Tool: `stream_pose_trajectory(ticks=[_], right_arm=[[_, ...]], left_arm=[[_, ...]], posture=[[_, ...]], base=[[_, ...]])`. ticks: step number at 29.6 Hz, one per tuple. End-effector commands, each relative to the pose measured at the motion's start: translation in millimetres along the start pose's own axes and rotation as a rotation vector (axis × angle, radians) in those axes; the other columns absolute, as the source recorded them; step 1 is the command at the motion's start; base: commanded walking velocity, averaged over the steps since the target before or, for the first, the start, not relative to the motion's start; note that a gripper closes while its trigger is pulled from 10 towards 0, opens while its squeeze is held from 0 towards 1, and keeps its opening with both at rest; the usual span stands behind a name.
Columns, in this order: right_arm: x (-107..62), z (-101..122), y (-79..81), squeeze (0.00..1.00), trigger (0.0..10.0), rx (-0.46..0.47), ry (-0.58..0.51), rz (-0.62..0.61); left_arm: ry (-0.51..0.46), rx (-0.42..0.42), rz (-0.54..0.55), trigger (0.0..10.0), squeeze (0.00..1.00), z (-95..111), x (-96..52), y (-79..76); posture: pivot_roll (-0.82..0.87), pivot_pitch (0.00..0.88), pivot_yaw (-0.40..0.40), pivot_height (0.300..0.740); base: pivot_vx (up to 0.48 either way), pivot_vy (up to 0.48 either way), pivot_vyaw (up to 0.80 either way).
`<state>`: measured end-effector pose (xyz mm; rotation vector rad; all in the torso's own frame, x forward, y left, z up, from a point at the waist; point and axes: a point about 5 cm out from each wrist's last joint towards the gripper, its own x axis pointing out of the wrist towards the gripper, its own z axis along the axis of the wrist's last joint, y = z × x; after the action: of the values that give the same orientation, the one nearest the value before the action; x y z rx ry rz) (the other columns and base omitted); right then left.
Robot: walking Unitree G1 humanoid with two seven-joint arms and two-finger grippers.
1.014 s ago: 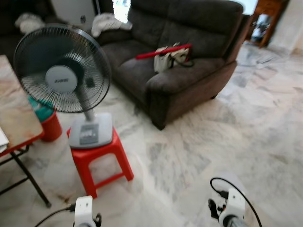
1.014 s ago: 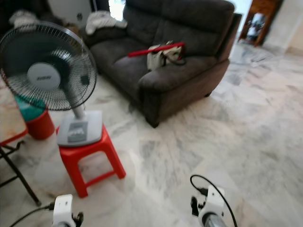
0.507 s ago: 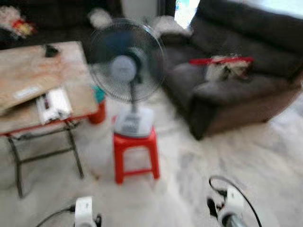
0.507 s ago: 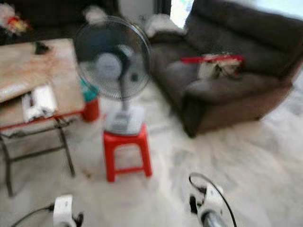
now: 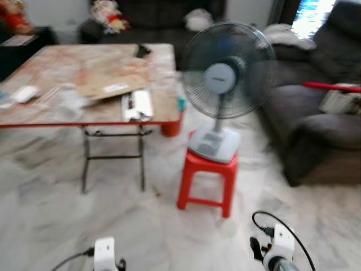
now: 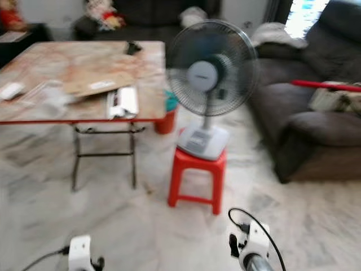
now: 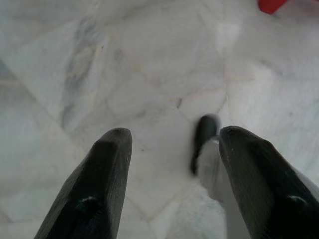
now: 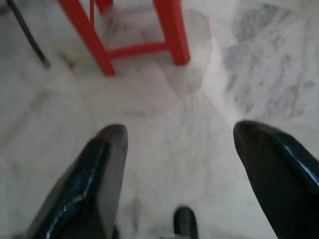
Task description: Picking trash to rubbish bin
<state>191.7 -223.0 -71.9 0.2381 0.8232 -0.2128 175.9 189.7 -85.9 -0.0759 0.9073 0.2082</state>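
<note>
A red bin (image 5: 172,125) with a teal liner stands on the floor under the far right corner of the folding table (image 5: 34,116). On the table lie a white packet (image 5: 138,105) near the front edge, a flat brown cardboard piece (image 5: 107,89), a small white item (image 5: 25,94) at the left and a black item (image 5: 142,51) at the back. Both arms hang low at the bottom of the eye views. My left gripper (image 7: 174,133) is open over bare marble floor. My right gripper (image 8: 180,128) is open too, with the red stool's legs (image 8: 172,30) beyond it.
A grey fan (image 5: 227,70) stands on a red plastic stool (image 5: 207,180) right of the table. A dark sofa (image 5: 321,124) with a red stick (image 5: 333,86) and a bag is at the right. Soft toys sit on the far sofa (image 5: 107,11). Marble floor lies open in front.
The camera has swung to the left: the sofa has slid to the right edge and the table has come into full view. Both arms hang as before.
</note>
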Motion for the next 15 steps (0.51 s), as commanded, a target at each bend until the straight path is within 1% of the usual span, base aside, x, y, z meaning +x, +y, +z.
stream_pose_trajectory(ticks=[1,5,8,11,12,15], right_arm=[[2.1,8.6,2.9,0.00,10.0,-0.001,-0.024,0.008],[2.2,8.8,4.6,0.00,10.0,-0.008,-0.027,0.021],[2.9,11.5,6.8,0.00,10.0,-0.015,-0.037,0.036],[3.9,16.9,10.6,0.00,10.0,-0.051,-0.054,0.069],[5.0,24.6,14.0,0.00,10.0,-0.080,-0.080,0.097],[6.3,36.6,17.0,0.00,10.0,-0.085,-0.125,0.121]], left_arm=[[-0.018,0.010,0.002,10.0,0.00,5.9,1.1,2.0],[-0.055,0.037,-0.007,10.0,0.00,13.6,2.1,0.7],[-0.102,0.031,-0.005,10.0,0.00,24.4,3.3,0.1],[-0.171,0.056,-0.007,10.0,0.00,39.0,4.2,-2.2],[-0.231,0.077,-0.011,10.0,0.00,50.4,4.1,-4.3],[-0.311,0.101,-0.017,10.0,0.00,64.0,3.0,-6.1]], posture=[[-0.03,0.020,-0.023,0.740],[-0.02,0.026,-0.022,0.740],[-0.02,0.026,-0.022,0.740],[-0.02,0.029,-0.022,0.740],[-0.02,0.029,-0.022,0.740],[-0.02,0.033,-0.015,0.740]], base=[[0.000,0.000,0.80],[0.000,0.000,0.80],[0.000,0.000,0.80],[0.000,0.000,0.80],[0.000,0.000,0.00],[0.000,0.000,0.00]])
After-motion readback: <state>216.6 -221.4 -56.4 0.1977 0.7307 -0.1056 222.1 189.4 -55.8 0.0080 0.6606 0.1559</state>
